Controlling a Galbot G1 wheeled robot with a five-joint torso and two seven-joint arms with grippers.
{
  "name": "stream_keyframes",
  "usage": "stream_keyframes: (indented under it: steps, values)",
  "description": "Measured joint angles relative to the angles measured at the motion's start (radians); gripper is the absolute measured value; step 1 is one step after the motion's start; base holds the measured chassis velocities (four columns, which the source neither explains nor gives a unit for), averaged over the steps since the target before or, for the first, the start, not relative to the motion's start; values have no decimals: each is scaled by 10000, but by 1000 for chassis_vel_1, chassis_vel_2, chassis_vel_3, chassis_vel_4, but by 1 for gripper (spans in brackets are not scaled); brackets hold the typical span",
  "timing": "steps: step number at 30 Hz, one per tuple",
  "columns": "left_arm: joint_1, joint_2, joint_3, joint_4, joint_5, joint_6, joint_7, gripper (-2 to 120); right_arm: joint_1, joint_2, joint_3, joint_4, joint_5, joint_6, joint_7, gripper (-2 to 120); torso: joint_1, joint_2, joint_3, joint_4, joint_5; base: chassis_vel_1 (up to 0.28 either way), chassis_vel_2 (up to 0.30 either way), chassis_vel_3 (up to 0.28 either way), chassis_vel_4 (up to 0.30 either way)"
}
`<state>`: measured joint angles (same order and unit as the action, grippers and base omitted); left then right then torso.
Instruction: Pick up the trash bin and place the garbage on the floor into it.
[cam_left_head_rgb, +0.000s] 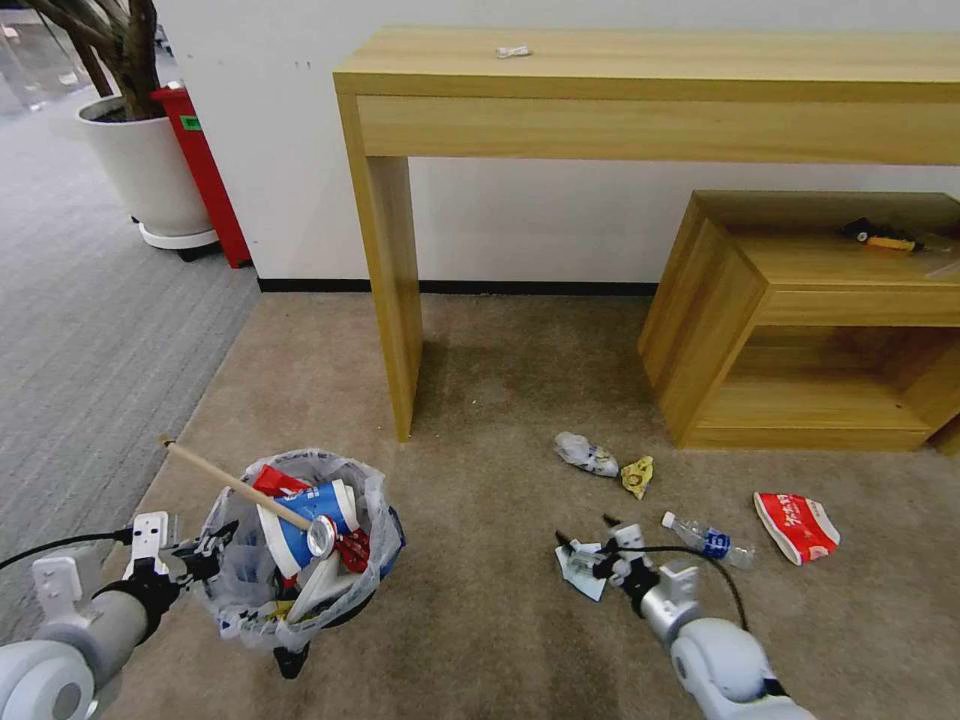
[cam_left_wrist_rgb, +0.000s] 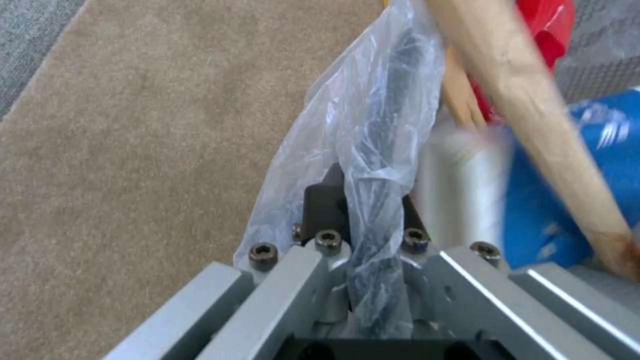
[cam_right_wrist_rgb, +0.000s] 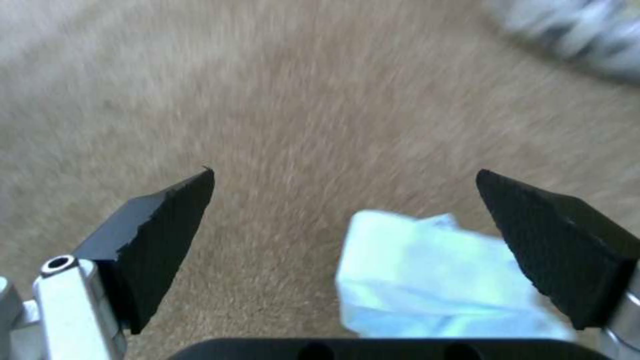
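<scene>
Landmark: the wooden desk leg, standing on the beige floor; all places below are given from it.
Trash bin: the trash bin hangs clear of the carpet, nearer the robot than the desk leg and toward its left side.
Left gripper: the left gripper is clamped on the bin's rim through the plastic liner; the left wrist view shows the rim and bag pinched between the jaws.
Already in bin: wooden stick, blue-white paper cup, crushed can and red wrapper scraps, piled above rim level.
Right gripper: the right gripper hovers low over the carpet, nearer the robot than the desk leg and toward its right side, jaws spread wide and gripping nothing.
Tissue: a pale crumpled tissue lies between the spread jaws, closer to one pad, not yet grasped.
Still on floor, right of desk leg: crumpled white wrapper, yellow scrap, clear bottle, red-white carton.
Progress, as judged: the bin is picked up and well filled; five pieces remain on the carpet, so the task is past midway but unfinished.
Step in hand, as judged: taking up the tissue.
</scene>
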<state>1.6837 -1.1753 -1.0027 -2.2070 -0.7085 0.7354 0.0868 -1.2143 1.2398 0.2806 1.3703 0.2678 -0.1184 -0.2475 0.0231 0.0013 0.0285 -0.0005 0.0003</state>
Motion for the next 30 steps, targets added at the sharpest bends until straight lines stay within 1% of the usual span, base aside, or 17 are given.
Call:
stream_keyframes:
  steps: [6, 12, 13, 15, 16, 19, 20, 23, 24, 25, 28, 29, 30]
  values:
    - [60, -149, 30, -180, 98, 0, -8, 0, 611, 173, -288, -698, -238, -505, 413, 100, 0, 0, -1, -4, -2, 0, 0, 0, 0]
    - [63, -180, 65, -274, 137, 0, -39, 0, 976, 198, -408, -1205, -58, -965, 635, 100, -2, 0, -1, -3, -3, 0, 0, 0, 0]
    - [56, -175, 66, -282, 137, 0, -52, 0, 1033, 210, -430, -1339, -6, -1010, 664, 100, -1, 0, -1, -4, -2, 0, 0, 0, 0]
    - [39, -140, 70, -293, 114, 0, -98, 0, 1164, 241, -472, -1668, 120, -1066, 685, 94, -1, 0, -1, -4, -2, 0, 0, 0, 0]
    - [39, -140, 70, -293, 114, 0, -98, 0, 1164, 241, -472, -1668, 120, -1066, 685, 94, -1, 0, -1, -4, -2, 0, 0, 0, 0]
    - [29, -98, 78, -297, 68, 0, -133, 0, 1231, 252, -566, -1962, 349, -1077, 737, 79, -2, 0, -1, -4, -1, 0, 0, 0, 0]
    - [29, -98, 78, -297, 68, 0, -133, 0, 1231, 252, -566, -1962, 349, -1077, 737, 79, -2, 0, -1, -4, -1, 0, 0, 0, 0]
    - [-4, -42, 89, -286, 45, 0, -147, 0, 1196, 273, -575, -2008, 438, -935, 846, 66, -2, 0, -1, -4, -3, 0, 0, 0, 0]
    - [-4, -42, 89, -286, 45, 0, -147, 0, 1196, 273, -575, -2008, 438, -935, 846, 66, -2, 0, -1, -4, -3, 0, 0, 0, 0]
    - [-16, -18, 96, -269, 35, 0, -148, 0, 1171, 285, -570, -2008, 461, -896, 874, 59, -2, 0, -2, -4, -2, 0, 0, 0, 0]
    - [-27, 29, 113, -233, 26, 0, -152, 0, 1109, 288, -565, -2007, 578, -818, 936, 45, -2, 0, -1, -4, -3, 0, 0, 0, 0]
    - [-27, 29, 113, -233, 26, 0, -152, 0, 1109, 288, -565, -2007, 578, -818, 936, 45, -2, 0, -1, -4, -3, 0, 0, 0, 0]
    - [-27, 43, 124, -232, 23, 0, -153, 0, 1097, 292, -568, -2035, 615, -768, 966, 41, -2, 0, -2, -4, -3, 0, 0, 0, 0]
